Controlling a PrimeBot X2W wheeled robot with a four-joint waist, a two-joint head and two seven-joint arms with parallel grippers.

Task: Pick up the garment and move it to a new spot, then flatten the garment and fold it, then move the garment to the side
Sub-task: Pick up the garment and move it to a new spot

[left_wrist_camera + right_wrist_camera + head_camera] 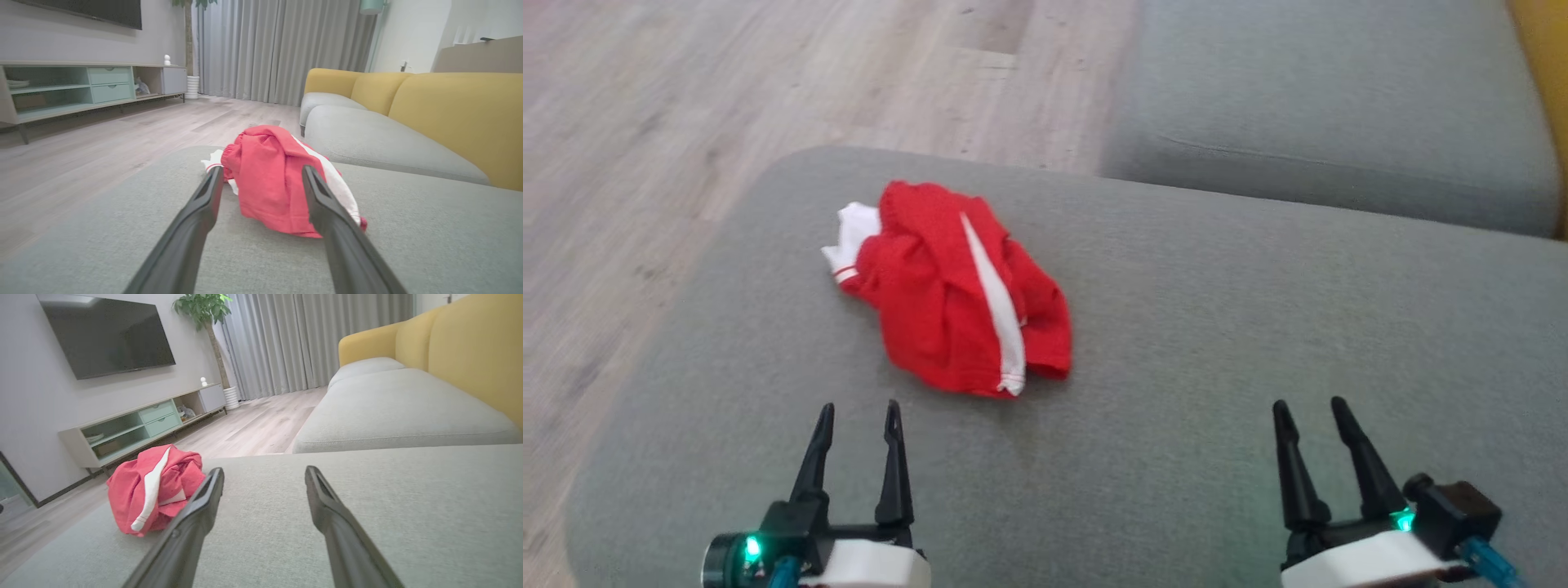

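Garment (956, 294) is lying crumpled on the grey seat (1217, 367), toward the far-left corner and set in from both the far edge and the left edge. It is sitting as a red heap with a white stripe (992, 302) across the top and a white patch showing at the far-left end. Its long axis is running from far-left to near-right, roughly along the stripe.

Left pincer (859, 406) is hovering by the near edge with its jaws standing wide apart and gripping nothing. The garment is lying just ahead of it and slightly to its right; in the left wrist view the heap is showing between the two fingers. Right pincer (1308, 402) is likewise standing wide open and empty, well apart from the garment, which is lying ahead and far to its left.

The left arm is judged the nearer, and a straight forward reach is looking sufficient. Nothing is standing between either pincer and the garment. Floor (645, 122) is lying beyond the left and far edges, so a push outward is risking a drop. A second cushion (1339, 122) is adjoining the far-right corner.
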